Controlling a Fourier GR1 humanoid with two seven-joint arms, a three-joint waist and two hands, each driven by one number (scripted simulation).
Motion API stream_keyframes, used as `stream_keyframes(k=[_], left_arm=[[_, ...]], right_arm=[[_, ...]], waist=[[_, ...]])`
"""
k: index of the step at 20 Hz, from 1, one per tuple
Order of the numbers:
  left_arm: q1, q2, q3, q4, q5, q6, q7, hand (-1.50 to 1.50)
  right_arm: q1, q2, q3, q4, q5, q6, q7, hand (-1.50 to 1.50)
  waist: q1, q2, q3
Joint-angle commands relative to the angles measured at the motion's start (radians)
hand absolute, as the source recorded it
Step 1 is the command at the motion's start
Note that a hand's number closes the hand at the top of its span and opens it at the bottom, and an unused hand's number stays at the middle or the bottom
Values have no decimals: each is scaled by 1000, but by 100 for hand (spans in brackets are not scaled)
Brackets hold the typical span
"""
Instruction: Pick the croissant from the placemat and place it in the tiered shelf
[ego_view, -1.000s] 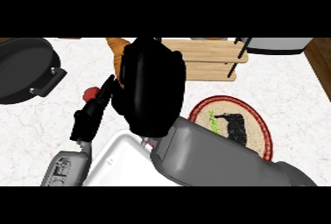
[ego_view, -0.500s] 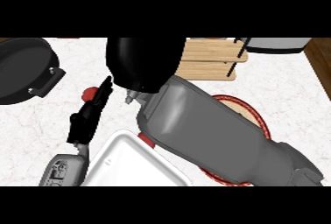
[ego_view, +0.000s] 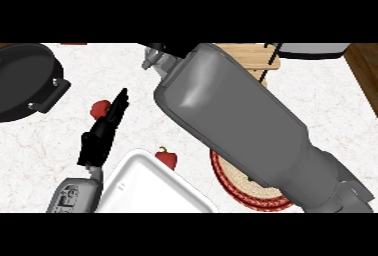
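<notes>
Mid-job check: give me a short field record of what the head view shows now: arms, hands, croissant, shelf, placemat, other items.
right forearm: stretched up across the counter toward the tiered shelf
right hand: hidden past the top edge, state unknown
left hand: low left, fingers straight, holding nothing
croissant: not visible
placemat: mostly covered by the forearm, red rim showing
other: black pan upper left; white tray bottom; red peppers on the counter

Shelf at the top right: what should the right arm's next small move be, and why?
Probably shift the right hand a little to the right, over the wooden shelf. The hand shows only at the picture's top edge, left of the shelf. No croissant shows on the visible part of the placemat, so the hand may be carrying it, though that cannot be seen.
</notes>
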Motion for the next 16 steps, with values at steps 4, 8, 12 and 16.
stream_keyframes(k=[4, 8, 12, 16], left_arm=[[22, 37, 24, -18, 31, -45, -4, 0], [-55, 12, 22, -29, 15, -6, 72, 0], [-27, 13, 8, -50, 14, -20, 77, 0], [33, -9, -23, -54, -25, 13, 15, 0]], right_arm=[[-92, 11, -71, 187, 74, -6, 60, 150], [-21, 10, -93, 239, 109, -75, 9, 150], [-47, 11, -85, 373, 166, -138, -86, 150], [-6, -16, -149, 395, 149, -246, -185, 150]], waist=[[8, 4, 0], [-3, 5, 1], [8, 7, 0], [4, 6, 1]])
